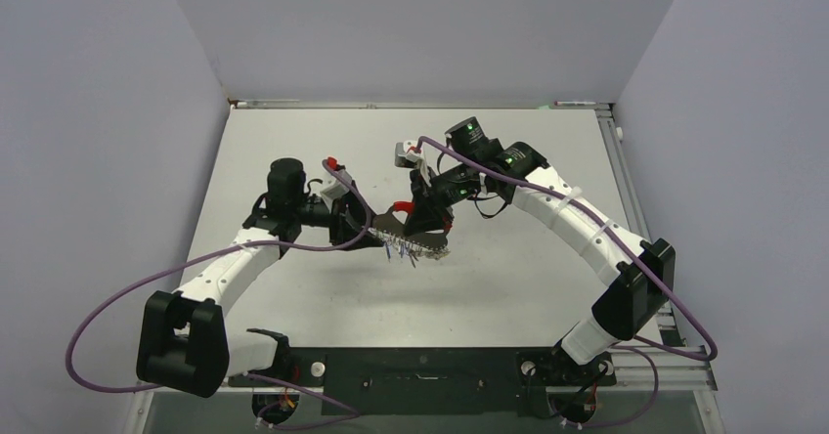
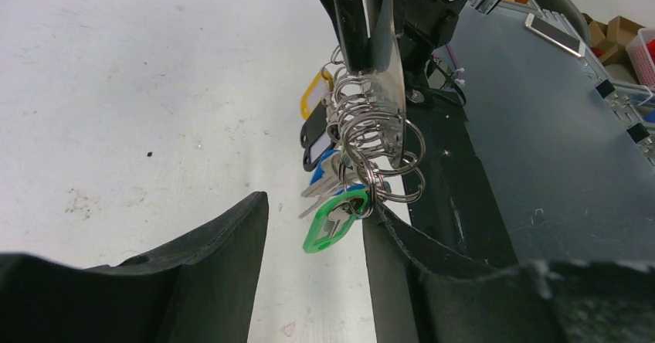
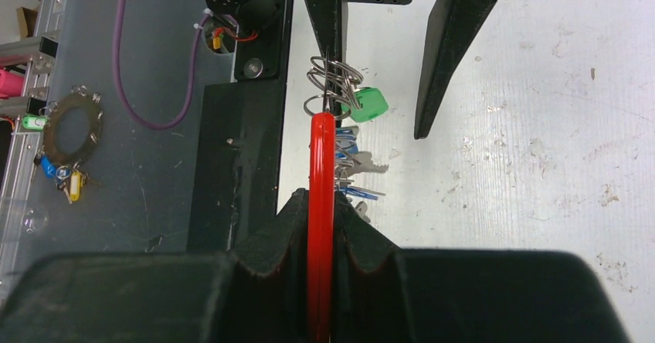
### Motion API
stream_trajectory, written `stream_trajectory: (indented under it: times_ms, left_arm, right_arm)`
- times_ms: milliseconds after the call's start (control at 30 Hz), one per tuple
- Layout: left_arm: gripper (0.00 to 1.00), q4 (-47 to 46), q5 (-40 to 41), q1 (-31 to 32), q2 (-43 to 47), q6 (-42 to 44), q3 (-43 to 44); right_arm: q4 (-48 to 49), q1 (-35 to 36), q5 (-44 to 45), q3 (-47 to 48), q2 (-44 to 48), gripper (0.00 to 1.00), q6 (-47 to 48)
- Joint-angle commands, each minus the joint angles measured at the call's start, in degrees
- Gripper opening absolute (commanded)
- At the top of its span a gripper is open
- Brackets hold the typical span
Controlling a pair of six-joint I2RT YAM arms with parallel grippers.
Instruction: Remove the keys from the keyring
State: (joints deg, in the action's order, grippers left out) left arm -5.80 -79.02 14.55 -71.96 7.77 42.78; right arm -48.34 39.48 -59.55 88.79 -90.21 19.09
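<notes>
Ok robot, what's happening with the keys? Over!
Right claw shut on keyring. Left claw open, straddling the green key. Keys not off yet. Nothing in the way.

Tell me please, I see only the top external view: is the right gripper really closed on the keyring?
Observer: Yes. The right wrist view shows the right gripper shut on the keyring, on its red arc.
Operator: Is the left gripper open?
Observer: Yes. In the left wrist view the left gripper has its fingers apart, and the green key tag hangs between them.
Operator: Are other keys on the ring too?
Observer: Yes: a yellow tag, a black tag and a blue tag hang from wire rings.
</notes>
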Motion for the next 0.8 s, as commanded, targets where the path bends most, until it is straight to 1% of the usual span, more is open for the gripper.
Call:
stream_trajectory:
  times_ms: [0,133,200,267,400,567,633,733,767]
  left_arm:
    - [0.44,8.0,-3.8,0.1,0.2,6.8,2.7]
    - [0.34,25.3,-4.9,0.2,0.1,20.6,6.9]
    - [0.26,31.3,-5.0,0.1,0.1,25.4,8.2]
    - [0.19,34.1,-4.6,-0.4,0.3,27.9,8.7]
    - [0.08,34.5,-4.2,-1.0,0.7,27.6,8.4]
    - [0.00,34.1,-2.2,-1.3,1.0,26.0,8.5]
    - [0.00,32.0,-0.9,-1.7,1.5,23.5,8.2]
    - [0.00,24.5,1.9,-2.1,2.8,15.3,6.5]
    - [0.00,23.1,2.2,-2.2,2.8,13.7,6.3]
  right_arm:
    - [1.2,0.5,-3.0,2.6,3.1,0.05,1.5]
    - [1.1,0.4,-3.1,2.5,3.2,0.05,1.6]
    - [1.1,0.3,-3.1,2.5,3.2,0.05,1.6]
    - [1.1,0.1,-3.2,2.6,3.3,0.05,1.6]
    - [1.0,0.0,-3.3,2.5,3.5,0.05,1.6]
    - [1.1,0.0,-3.3,2.2,3.8,0.05,1.6]
    - [1.2,-0.1,-3.3,2.0,3.9,0.05,1.5]
    - [1.6,-0.2,-3.1,1.4,4.2,0.05,1.2]
    - [1.8,-0.2,-3.1,1.3,4.2,0.05,1.1]
